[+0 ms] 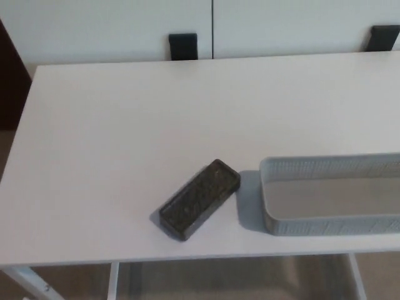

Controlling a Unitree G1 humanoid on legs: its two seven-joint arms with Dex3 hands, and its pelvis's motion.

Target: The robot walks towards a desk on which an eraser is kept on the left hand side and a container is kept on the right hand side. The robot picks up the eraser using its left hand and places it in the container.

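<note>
One dark, speckled rectangular eraser (pixel 199 199) lies flat, diagonally.

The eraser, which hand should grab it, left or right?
Left, probably. The eraser lies left of the container, so the left hand reaches it without crossing the basket. Neither hand shows yet.

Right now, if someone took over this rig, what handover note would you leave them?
Hands: neither the left nor the right hand is in view.
Things: the eraser lies flat and diagonal on the white desk, near its front edge. The grey mesh container sits just to its right, apart from it by a small gap, and looks empty in the part that shows; its right end is cut off by the frame.
Done: nothing picked up.
Left: reach with the left hand, grasp the eraser, carry it right, and put it in the container.
</note>
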